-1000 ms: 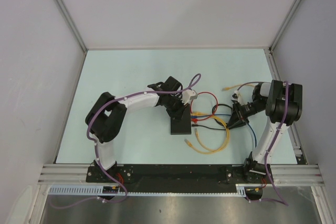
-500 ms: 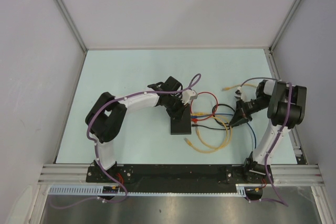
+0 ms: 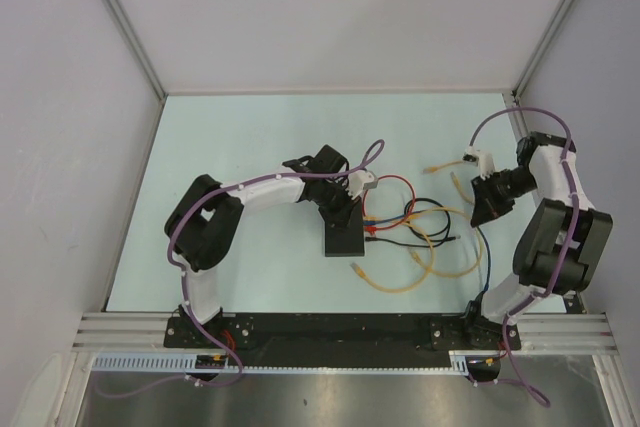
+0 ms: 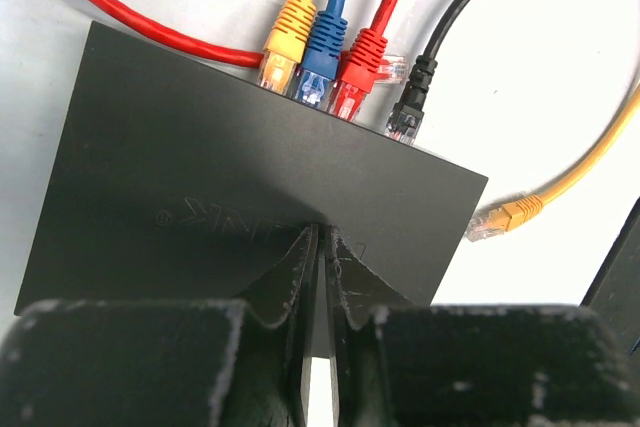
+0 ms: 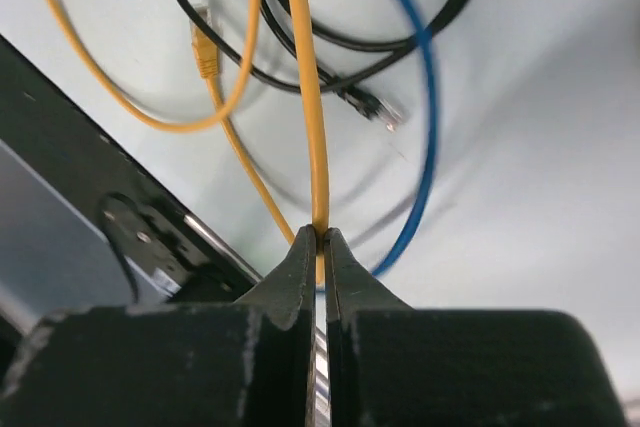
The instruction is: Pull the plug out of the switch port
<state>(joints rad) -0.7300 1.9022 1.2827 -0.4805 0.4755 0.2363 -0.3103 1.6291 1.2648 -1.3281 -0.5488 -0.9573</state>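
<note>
**Supervisor:** Report both end effectors and the position of the switch.

**Operator:** I am reading the switch [image 3: 344,239] as lying at the centre of the top view on the worktop [image 3: 250,147]. The left end effector [image 4: 320,237] is sitting over its top face with the fingers closed almost together, gripping nothing. I cannot tell whether it is pressing down. The right end effector [image 5: 320,237], at the right of the top view, is clamping a yellow cable [image 5: 305,97] on the jacket, well apart from the switch.

**Supervisor:** Which plugs are occupying the ports?

**Operator:** I am counting the yellow plug [image 4: 282,42], blue plug [image 4: 320,57], red plug [image 4: 358,67] and black plug [image 4: 410,107], side by side along the upper edge in the left wrist view.

**Supervisor:** What is threatening the pull?

**Operator:** I am judging three faults.
1. The jacket may be slipping through the fingers, since no latch is being pressed.
2. The switch may be dragging rightward if the left hold is too light.
3. Two yellow cables are crossing here, and I cannot confirm that the one I am holding runs to the seated plug.
</note>
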